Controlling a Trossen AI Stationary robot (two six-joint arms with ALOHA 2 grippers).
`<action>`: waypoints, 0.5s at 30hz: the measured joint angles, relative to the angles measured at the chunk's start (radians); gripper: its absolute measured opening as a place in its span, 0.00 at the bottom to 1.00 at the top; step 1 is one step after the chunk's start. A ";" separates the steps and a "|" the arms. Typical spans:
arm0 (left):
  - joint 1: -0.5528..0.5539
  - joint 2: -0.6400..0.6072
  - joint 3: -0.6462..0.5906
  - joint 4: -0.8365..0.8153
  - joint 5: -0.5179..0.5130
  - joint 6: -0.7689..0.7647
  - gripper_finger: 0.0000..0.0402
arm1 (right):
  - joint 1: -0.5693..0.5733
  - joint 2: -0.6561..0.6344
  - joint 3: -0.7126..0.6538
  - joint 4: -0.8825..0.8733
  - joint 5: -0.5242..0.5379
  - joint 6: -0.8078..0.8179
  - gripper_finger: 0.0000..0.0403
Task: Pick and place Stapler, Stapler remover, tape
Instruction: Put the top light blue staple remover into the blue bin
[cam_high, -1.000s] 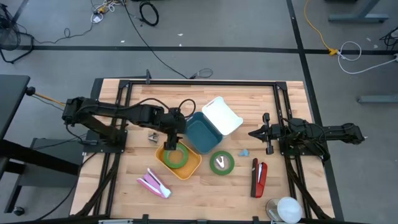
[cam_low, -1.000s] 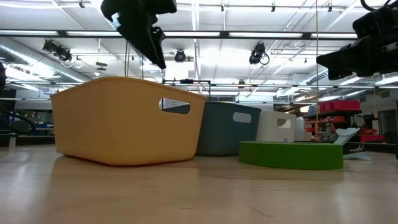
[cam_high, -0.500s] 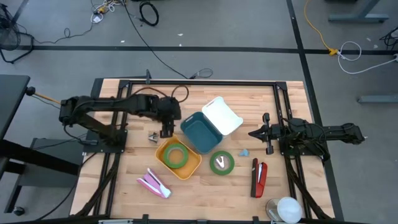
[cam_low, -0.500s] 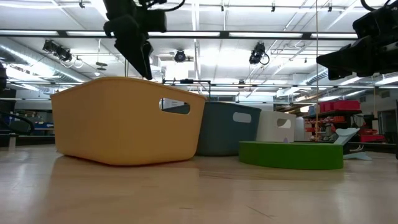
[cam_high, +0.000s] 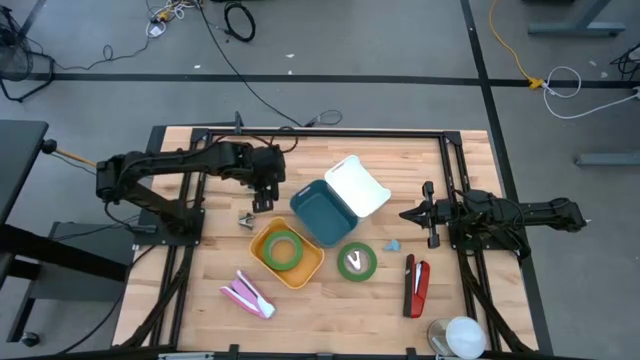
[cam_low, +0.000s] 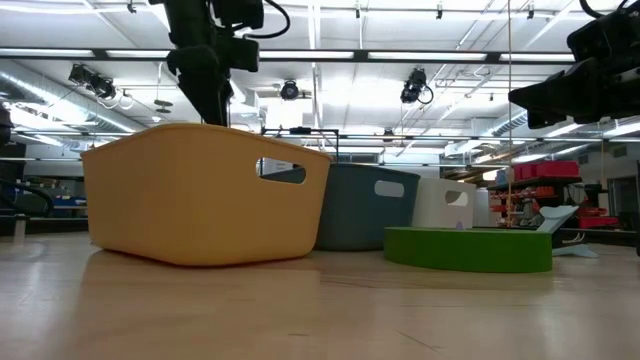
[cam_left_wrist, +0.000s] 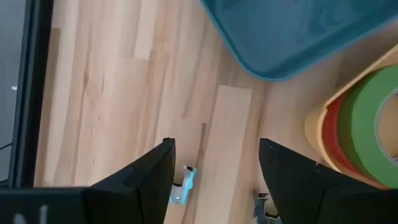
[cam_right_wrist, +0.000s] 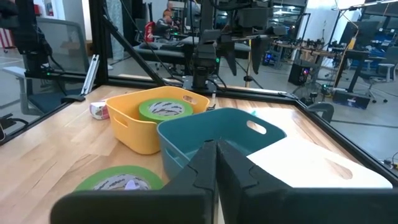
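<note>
I've pulled the left claw (cam_high: 263, 197) back off the yellow plastic bin (cam_high: 305, 268), where a green tape roll (cam_high: 284, 249) now sits, so that placement looks finished. It's spread and empty, hovering over the wooden desk (cam_high: 220, 240) just above the small metal staple remover (cam_high: 246, 219), probably my next pick. The red stapler (cam_high: 416, 284) waits near the right claw (cam_high: 405, 214), pressed together and idle.

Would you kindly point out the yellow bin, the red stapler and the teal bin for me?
yellow bin (cam_high: 311, 268): high view, on its rim at the right corner.
red stapler (cam_high: 417, 285): high view, mid-body.
teal bin (cam_high: 322, 210): high view, on its bare floor.
</note>
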 joint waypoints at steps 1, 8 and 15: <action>0.008 0.000 0.000 0.006 0.000 0.001 0.58 | 0.000 0.000 0.000 0.000 0.000 0.000 0.03; 0.089 0.000 0.000 0.077 0.000 0.023 0.58 | 0.000 0.000 0.000 0.000 0.000 0.000 0.03; 0.159 0.000 0.000 0.131 -0.001 0.021 0.58 | 0.000 0.000 0.000 0.000 0.000 0.000 0.03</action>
